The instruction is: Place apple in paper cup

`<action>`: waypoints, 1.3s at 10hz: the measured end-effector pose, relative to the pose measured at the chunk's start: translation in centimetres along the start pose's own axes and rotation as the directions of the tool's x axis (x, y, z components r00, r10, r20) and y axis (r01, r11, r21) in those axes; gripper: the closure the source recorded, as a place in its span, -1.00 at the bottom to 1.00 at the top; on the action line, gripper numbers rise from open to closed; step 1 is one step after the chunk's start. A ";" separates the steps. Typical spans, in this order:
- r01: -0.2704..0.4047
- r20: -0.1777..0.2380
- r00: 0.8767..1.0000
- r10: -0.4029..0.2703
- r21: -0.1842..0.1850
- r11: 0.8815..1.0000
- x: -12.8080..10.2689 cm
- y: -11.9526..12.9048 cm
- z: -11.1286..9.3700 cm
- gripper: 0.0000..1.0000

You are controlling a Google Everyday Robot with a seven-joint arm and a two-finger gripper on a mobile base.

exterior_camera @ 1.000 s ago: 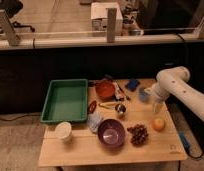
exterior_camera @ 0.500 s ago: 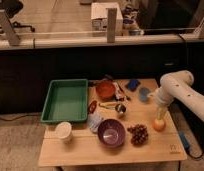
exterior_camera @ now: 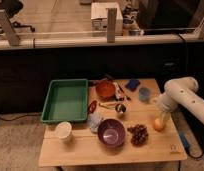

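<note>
**Arm down over the apple at the table's right edge**

The wooden table point(exterior_camera: 145, 154) carries a green tray point(exterior_camera: 65, 100) on its left. The white arm point(exterior_camera: 177, 95) bends down at the right. A purple bowl point(exterior_camera: 111, 133) sits front centre, with grapes point(exterior_camera: 139, 134) beside it. The paper cup point(exterior_camera: 63, 131) stands front left, upright. The apple point(exterior_camera: 157, 125) lies far right, well apart from the cup. The gripper point(exterior_camera: 160, 118) sits just above the apple; whether it holds the fruit, I cannot tell.
</note>
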 end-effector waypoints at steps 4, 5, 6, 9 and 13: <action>0.015 0.014 1.000 -0.015 0.006 1.000 0.4 1.5 2.0 -0.60; 0.015 0.018 1.000 -0.015 0.009 1.000 0.6 1.7 2.3 -0.60; 0.015 0.021 1.000 -0.015 0.010 1.000 0.9 1.9 2.5 -0.60; 0.028 0.026 0.999 -0.028 -0.007 1.000 1.0 2.1 3.6 -0.23; 0.047 0.039 0.998 -0.045 -0.032 0.998 0.5 2.1 4.6 0.61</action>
